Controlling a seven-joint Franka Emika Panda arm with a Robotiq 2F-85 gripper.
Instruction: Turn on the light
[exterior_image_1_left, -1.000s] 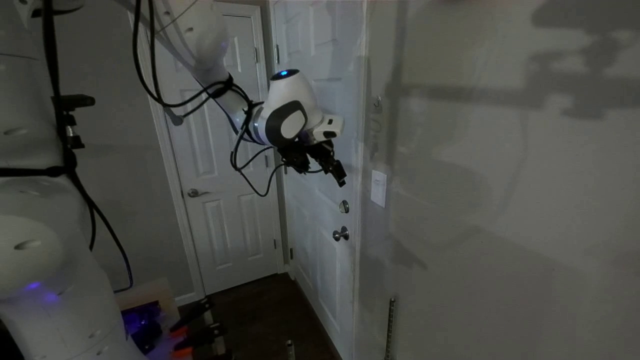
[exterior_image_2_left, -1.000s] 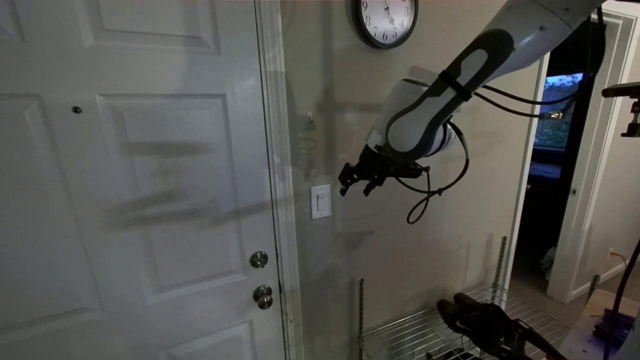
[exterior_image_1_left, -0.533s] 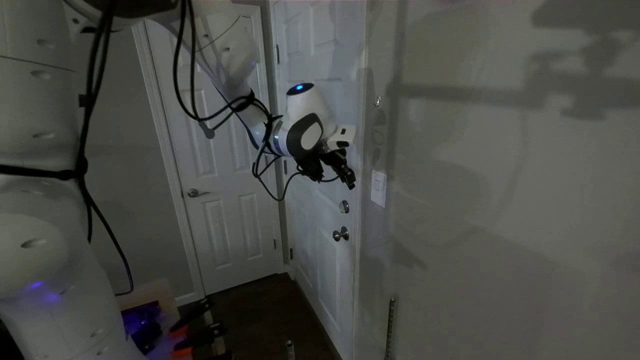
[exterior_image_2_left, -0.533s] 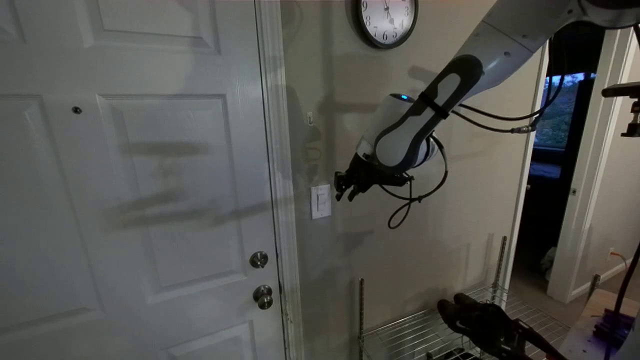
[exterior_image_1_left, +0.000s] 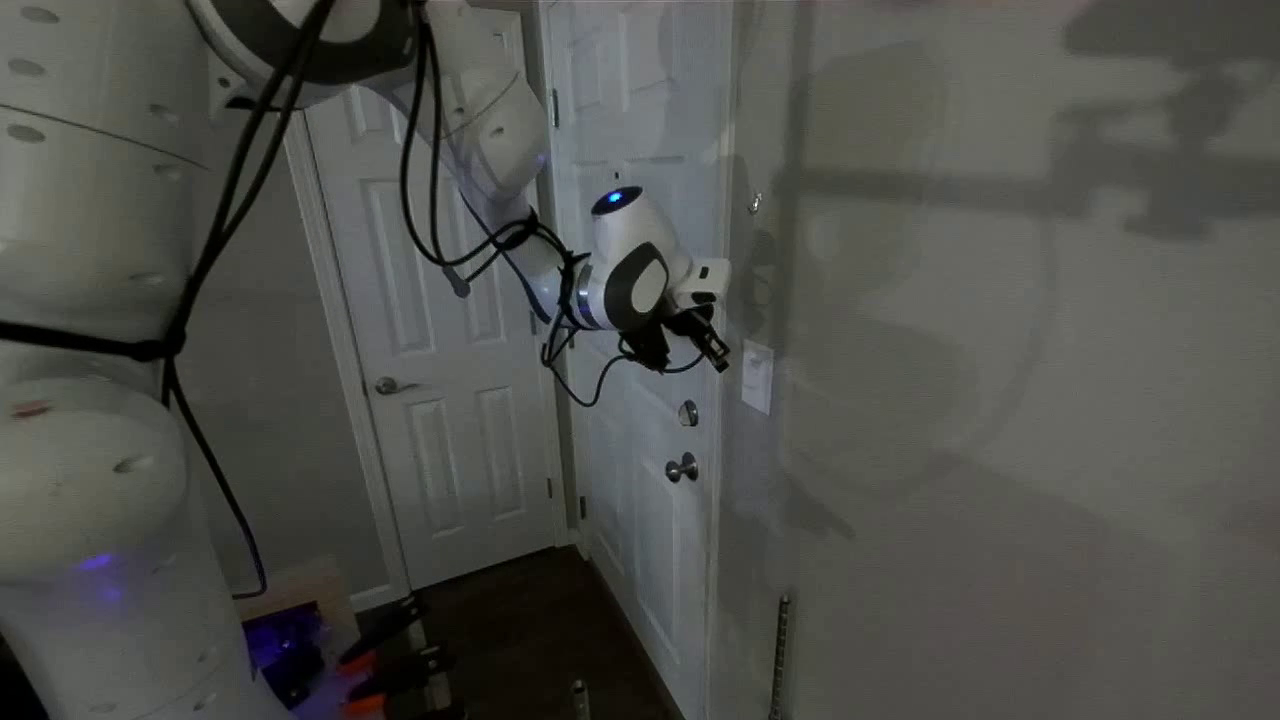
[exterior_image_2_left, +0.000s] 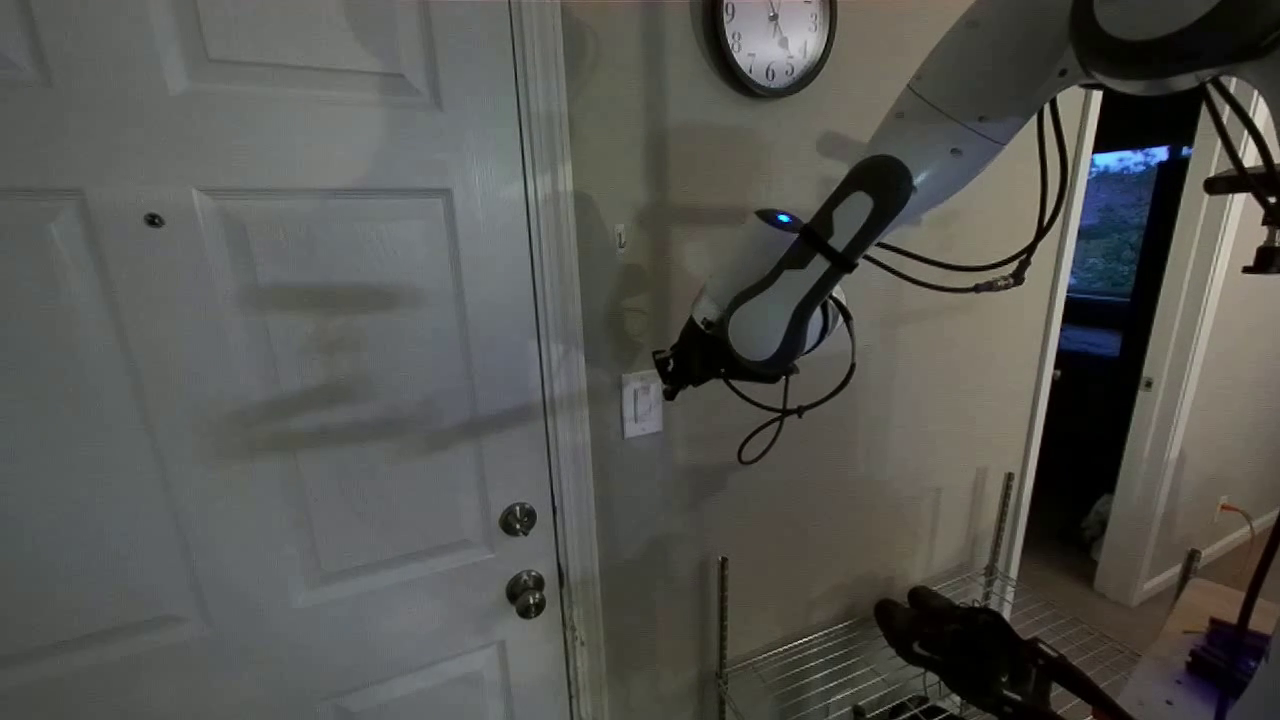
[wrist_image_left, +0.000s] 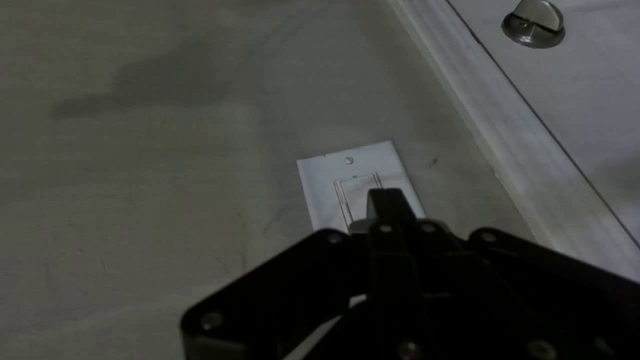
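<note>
Black and clenched, the gripper hangs close to the white rocker light switch on the wall, whether touching cannot be told; farther out are the door casing and a metallic deadbolt.

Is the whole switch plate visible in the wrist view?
No, the hand covers the lower part of the switch plate.
</note>
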